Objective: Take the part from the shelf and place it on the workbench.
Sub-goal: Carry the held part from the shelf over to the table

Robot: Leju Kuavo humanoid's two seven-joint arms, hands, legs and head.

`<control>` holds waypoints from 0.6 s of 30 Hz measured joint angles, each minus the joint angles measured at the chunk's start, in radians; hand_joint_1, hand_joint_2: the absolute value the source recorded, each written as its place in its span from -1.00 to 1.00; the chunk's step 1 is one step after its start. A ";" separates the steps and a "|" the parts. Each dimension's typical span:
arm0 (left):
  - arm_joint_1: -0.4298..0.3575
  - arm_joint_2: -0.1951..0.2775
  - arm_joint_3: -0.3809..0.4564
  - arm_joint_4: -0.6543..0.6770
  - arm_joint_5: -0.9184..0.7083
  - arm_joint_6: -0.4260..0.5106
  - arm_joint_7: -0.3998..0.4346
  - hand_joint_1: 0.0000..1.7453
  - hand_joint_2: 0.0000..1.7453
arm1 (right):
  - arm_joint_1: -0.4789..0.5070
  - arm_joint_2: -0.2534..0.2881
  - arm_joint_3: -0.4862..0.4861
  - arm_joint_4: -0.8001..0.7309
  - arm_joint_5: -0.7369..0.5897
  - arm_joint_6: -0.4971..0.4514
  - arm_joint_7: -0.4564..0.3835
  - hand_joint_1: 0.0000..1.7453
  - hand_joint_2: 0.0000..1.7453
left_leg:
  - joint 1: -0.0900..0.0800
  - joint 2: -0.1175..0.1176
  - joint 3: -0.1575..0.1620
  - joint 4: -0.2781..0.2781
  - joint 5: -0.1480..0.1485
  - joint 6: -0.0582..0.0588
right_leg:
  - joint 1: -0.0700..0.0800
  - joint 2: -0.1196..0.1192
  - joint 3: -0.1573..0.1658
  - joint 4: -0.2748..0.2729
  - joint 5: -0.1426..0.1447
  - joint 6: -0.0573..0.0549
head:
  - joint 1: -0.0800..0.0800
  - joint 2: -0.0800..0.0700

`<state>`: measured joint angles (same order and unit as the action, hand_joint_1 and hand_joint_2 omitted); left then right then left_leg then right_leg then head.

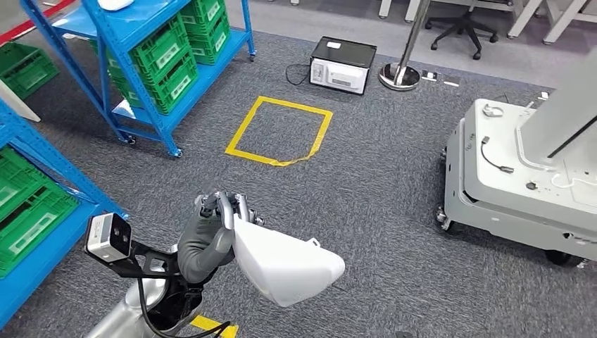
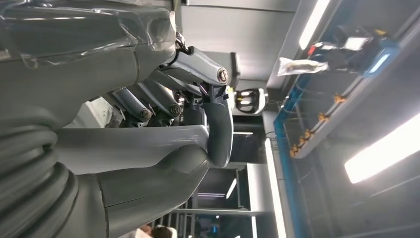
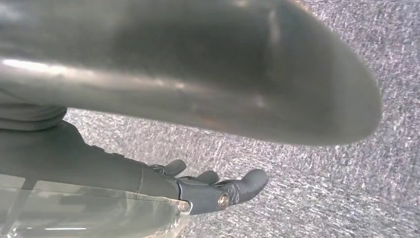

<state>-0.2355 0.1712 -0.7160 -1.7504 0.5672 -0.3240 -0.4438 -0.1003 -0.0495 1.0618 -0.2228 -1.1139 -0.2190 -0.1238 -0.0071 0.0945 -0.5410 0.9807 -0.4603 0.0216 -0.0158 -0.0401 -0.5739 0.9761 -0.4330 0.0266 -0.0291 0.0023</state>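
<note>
The left hand [image 1: 215, 232] was grasping the white part [image 1: 285, 264], its fingers [image 1: 229, 205] hooked over the part's upper edge while the thumb pressed from the other side; in the left wrist view the same pinch showed, a pale slab of the part [image 2: 133, 144] caught between the thumb [image 2: 163, 173] and the darker fingers [image 2: 220, 129]. The part hung at the near middle of the head view, over the grey carpet [image 1: 366, 204], and its long axis ran from the hand out to the right and slightly nearer, ending in a rounded tip. The right hand [image 3: 218, 191] held nothing, its fingers loosely extended above the carpet, with its own smooth thumb close to the camera, and it was away from the part. Blue shelves with green crates [image 1: 172, 60] stood at the far left and near left, so the part was already off the shelf. No workbench could be made out; a grey wheeled base [image 1: 524, 186] stood at the right and a yellow taped square [image 1: 280, 131] lay ahead. Judged from this, the carry was under way, and the robot still had to bring the part to the bench.
</note>
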 joint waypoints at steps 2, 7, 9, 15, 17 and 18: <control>-0.002 0.000 -0.002 0.000 0.001 0.002 0.000 1.00 1.00 | 0.003 0.000 -0.001 0.000 0.000 0.002 0.000 -1.00 -1.00 | 0.005 -0.005 -0.005 0.010 -0.010 -0.011 | -0.004 0.018 -0.003 -0.001 0.006 -0.012 | -0.001 0.000; -0.003 0.004 -0.003 0.003 0.005 0.008 0.000 1.00 1.00 | 0.002 -0.001 -0.006 0.000 0.001 0.008 -0.001 -1.00 -1.00 | 0.015 -0.089 -0.123 0.281 -0.149 -0.025 | -0.003 0.065 -0.010 -0.002 0.016 -0.030 | -0.003 0.000; -0.003 0.006 -0.005 0.005 0.006 0.009 -0.001 1.00 1.00 | 0.004 -0.001 -0.008 0.000 0.002 0.010 -0.001 -1.00 -1.00 | 0.015 -0.094 -0.125 0.286 -0.130 -0.020 | 0.002 0.088 -0.012 -0.001 0.018 -0.033 | -0.003 0.000; -0.005 0.008 -0.005 0.006 0.007 0.009 -0.003 1.00 1.00 | 0.004 0.004 -0.013 0.000 0.003 0.012 -0.002 -1.00 -1.00 | 0.009 -0.159 0.005 0.016 -0.021 0.014 | 0.003 0.149 -0.023 0.000 0.033 -0.014 | -0.002 0.000; -0.007 0.007 -0.005 0.006 0.007 0.009 -0.003 1.00 1.00 | 0.007 0.004 -0.014 0.000 0.003 0.012 -0.002 -1.00 -1.00 | 0.009 -0.139 0.012 0.000 -0.011 0.019 | 0.002 0.152 -0.031 -0.001 0.037 -0.004 | -0.002 0.000; -0.008 0.006 -0.006 0.006 0.007 0.009 -0.004 1.00 1.00 | 0.008 0.004 -0.014 0.000 0.003 0.012 -0.002 -1.00 -1.00 | 0.011 -0.128 0.017 -0.009 -0.003 0.023 | 0.004 0.133 -0.043 0.017 0.027 -0.003 | -0.001 0.000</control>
<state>-0.2431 0.1774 -0.7217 -1.7442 0.5741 -0.3148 -0.4475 -0.0925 -0.0452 1.0480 -0.2228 -1.1112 -0.2068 -0.1254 0.0036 -0.0333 -0.5240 0.9714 -0.4636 0.0446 -0.0121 0.0929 -0.6168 0.9933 -0.4061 0.0232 -0.0301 0.0023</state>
